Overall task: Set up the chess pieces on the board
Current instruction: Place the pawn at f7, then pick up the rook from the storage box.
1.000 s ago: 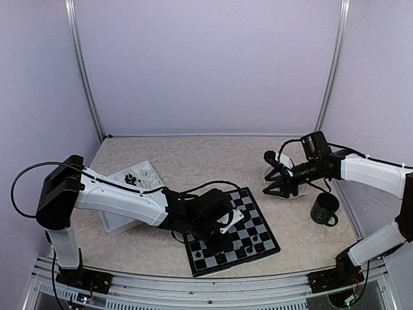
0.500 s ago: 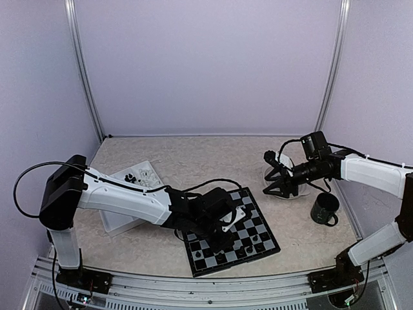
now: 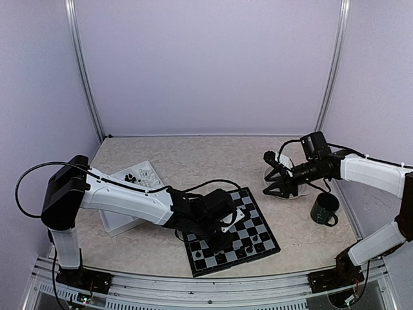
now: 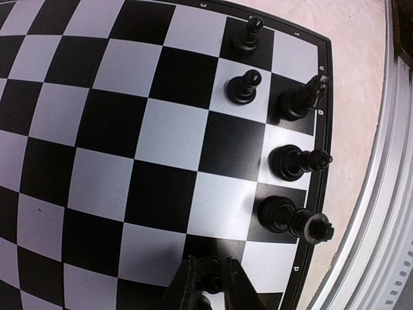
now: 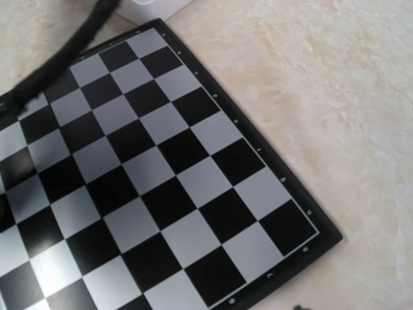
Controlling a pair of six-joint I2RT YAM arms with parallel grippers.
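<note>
The board [image 3: 259, 223] lies in front of the left arm, and its bare far corner fills the right wrist view [image 5: 161, 174]. Several black chess pieces [image 4: 244, 86] stand along its near edge in the left wrist view. My left gripper [image 3: 222, 241] is low over that edge. Its fingers [image 4: 208, 261] sit on both sides of a small black chess piece [image 4: 211, 282] that stands on a dark square. My right gripper [image 3: 266, 173] hangs open and empty to the right of the board, over a round plate. No white pieces show on the board.
A white tray [image 3: 119, 219] with black and white pieces [image 3: 132, 177] sits at the left behind the left arm. A round plate [image 3: 290, 192] and a dark green mug [image 3: 324, 209] stand right of the board. The metal frame rail [image 4: 387, 194] runs just past the board's near edge.
The left arm has shifted slightly to the right over the board's near edge. The right arm has not moved.
</note>
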